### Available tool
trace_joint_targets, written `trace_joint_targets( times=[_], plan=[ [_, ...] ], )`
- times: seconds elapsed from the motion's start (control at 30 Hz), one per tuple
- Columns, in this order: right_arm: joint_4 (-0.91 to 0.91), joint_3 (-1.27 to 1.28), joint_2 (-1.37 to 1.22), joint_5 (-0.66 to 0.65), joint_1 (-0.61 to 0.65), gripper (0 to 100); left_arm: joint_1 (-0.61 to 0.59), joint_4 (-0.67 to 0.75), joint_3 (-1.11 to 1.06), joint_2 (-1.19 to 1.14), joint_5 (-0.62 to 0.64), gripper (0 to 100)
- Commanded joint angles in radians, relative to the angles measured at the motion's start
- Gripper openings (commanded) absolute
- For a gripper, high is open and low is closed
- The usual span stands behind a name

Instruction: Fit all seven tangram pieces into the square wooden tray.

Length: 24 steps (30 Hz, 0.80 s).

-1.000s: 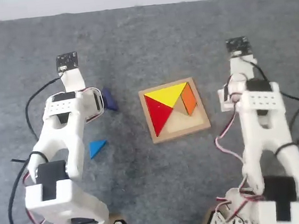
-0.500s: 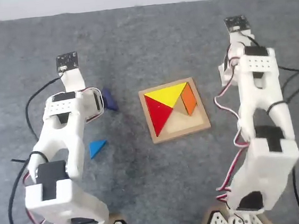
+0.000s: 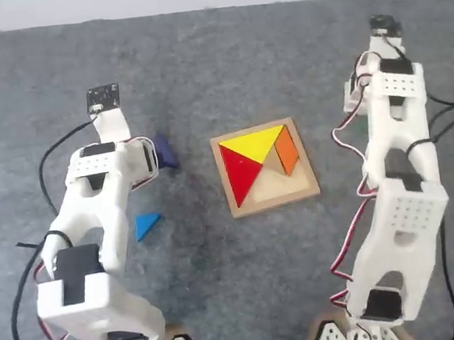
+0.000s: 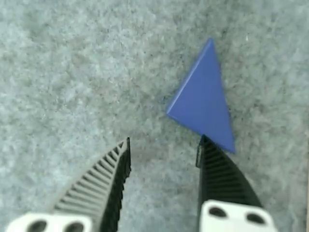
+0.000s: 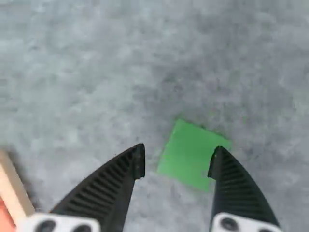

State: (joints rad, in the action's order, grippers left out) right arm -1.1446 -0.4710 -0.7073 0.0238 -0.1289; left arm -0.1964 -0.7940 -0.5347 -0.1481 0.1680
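Wooden tray [image 3: 276, 202] is sitting mid-table, holding the red piece [image 3: 239, 173], yellow piece [image 3: 255, 144] and orange piece [image 3: 288, 154]. The left gripper [image 4: 164, 140] is hanging open and empty by the dark blue triangle [image 4: 203, 104]. The right gripper [image 5: 179, 147] is hanging open and empty over the green square [image 5: 190, 154].

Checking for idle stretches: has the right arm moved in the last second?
Yes. The right arm has extended toward the table's far edge, its wrist now beyond the wooden tray.

We see a white left arm [image 3: 93, 208] and a white right arm [image 3: 395, 144] with black motors [image 3: 75, 271], thin red wires [image 3: 339, 138], black bumpy fingers [image 4: 108, 179].
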Motion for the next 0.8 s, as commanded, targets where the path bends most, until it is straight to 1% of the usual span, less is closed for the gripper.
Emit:
trace_joint_targets(
  times=[0.0, 0.07, 0.2, 0.33, 0.47, 0.77],
  plan=[
    [-0.064, -0.121, -0.013, 0.074, -0.047, 23.6, -0.008, 0.021, 0.008, 0.035, 0.005, 22],
    [-0.084, -0.152, -0.036, 0.107, -0.067, 23.6, -0.008, 0.021, 0.008, 0.035, 0.005, 22],
    [-0.085, -0.157, -0.064, 0.114, -0.077, 23.7, -0.008, 0.021, 0.008, 0.035, 0.005, 22],
    [-0.093, -0.155, -0.077, 0.104, -0.061, 23.8, -0.008, 0.021, 0.008, 0.035, 0.005, 22],
    [-0.094, -0.155, -0.108, 0.058, -0.027, 23.8, -0.008, 0.020, 0.008, 0.035, 0.005, 22],
    [-0.096, -0.158, -0.117, 0.048, -0.002, 23.8, -0.008, 0.020, 0.008, 0.035, 0.005, 22]
  ],
)
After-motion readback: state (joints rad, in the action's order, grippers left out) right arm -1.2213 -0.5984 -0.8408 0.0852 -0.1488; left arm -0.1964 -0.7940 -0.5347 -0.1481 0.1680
